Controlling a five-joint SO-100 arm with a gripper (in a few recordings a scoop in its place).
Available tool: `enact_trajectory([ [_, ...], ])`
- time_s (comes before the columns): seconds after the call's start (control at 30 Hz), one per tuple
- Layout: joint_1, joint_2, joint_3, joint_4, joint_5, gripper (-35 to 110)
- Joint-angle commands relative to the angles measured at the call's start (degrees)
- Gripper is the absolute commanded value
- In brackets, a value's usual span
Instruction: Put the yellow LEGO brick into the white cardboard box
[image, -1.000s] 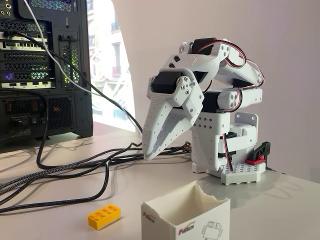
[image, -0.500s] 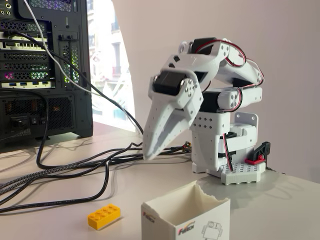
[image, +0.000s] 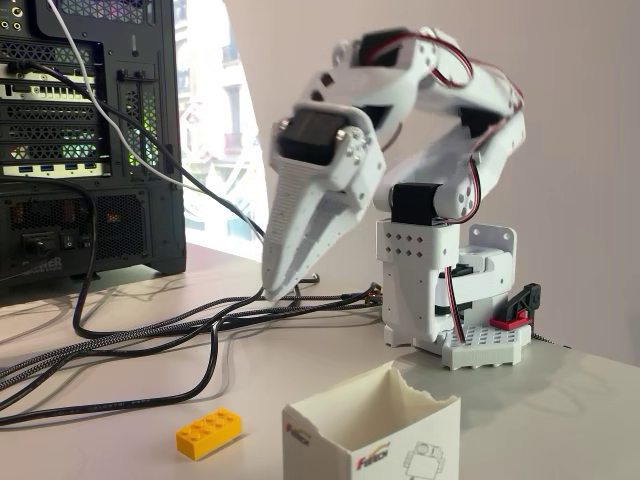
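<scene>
The gripper (image: 278, 290) hangs above the counter (image: 120, 440), its white fingers pressed together into one narrow point with nothing between them. It points down and to the left in the fixed view, tip over the cables (image: 150, 335) that trail across the counter. The white arm (image: 420, 110) rises behind it from its base (image: 450, 290) at the right and arches over to the left.

The brick (image: 208, 433) lies flat on the counter, studs up, below the gripper and well apart from it. The box (image: 372, 430) stands just to the right of the brick, open top up, its torn rim uneven, a logo and a robot drawing on its front. The two do not touch. A black computer case (image: 90, 140) stands at the left, where the cables lead.
</scene>
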Motion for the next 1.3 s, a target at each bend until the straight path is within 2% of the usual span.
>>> enact_trajectory([
  [0.0,1.5,-15.5,-16.5,1.5,2.8,-9],
  [0.1,2.0,-20.9,-20.4,1.4,4.7,-8],
  [0.3,3.4,-27.7,-23.6,1.7,19.1,-3],
  [0.4,4.6,-31.9,-25.9,3.7,32.9,-1],
  [0.87,5.5,-45.4,-36.0,8.9,51.1,-3],
  [1.27,6.1,-54.9,-46.2,20.6,71.8,10],
])
